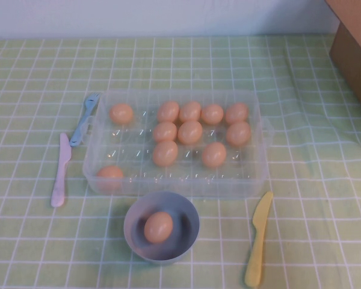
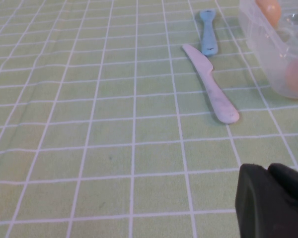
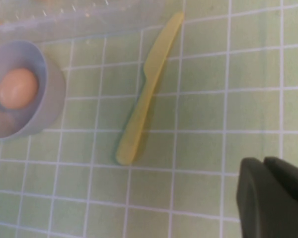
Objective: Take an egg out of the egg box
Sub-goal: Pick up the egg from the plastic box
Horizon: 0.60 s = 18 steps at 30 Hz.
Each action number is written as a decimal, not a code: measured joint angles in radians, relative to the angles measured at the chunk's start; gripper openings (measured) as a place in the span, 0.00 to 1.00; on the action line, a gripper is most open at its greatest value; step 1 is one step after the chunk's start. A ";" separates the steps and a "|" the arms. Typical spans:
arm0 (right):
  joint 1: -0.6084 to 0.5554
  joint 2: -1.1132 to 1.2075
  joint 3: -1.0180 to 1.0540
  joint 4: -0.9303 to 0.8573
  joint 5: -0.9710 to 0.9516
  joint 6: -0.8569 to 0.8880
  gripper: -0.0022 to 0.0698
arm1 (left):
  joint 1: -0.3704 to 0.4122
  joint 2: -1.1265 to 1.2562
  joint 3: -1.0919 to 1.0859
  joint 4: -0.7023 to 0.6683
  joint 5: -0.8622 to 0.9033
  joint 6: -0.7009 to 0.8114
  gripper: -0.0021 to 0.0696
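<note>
The clear plastic egg box lies mid-table with several orange-tan eggs in its cells, such as one at the left front corner. One more egg sits in the grey-blue bowl in front of the box. Neither arm shows in the high view. In the left wrist view my left gripper is shut and empty, low over the cloth, apart from the box corner. In the right wrist view my right gripper is shut and empty, well to the right of the bowl and its egg.
A pink knife and a blue fork lie left of the box. A yellow knife lies front right. A cardboard box stands at the back right. A green checked cloth covers the table.
</note>
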 joint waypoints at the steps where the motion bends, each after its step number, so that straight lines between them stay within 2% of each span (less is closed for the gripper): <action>1: 0.000 0.031 -0.022 -0.017 0.023 0.000 0.00 | 0.000 0.000 0.000 0.000 0.000 0.000 0.03; 7: 0.019 0.227 -0.142 -0.051 0.044 -0.040 0.00 | 0.000 0.000 0.000 0.000 0.000 0.000 0.03; 18: 0.334 0.612 -0.385 -0.090 -0.035 -0.052 0.00 | 0.000 0.000 0.000 0.000 0.000 0.000 0.03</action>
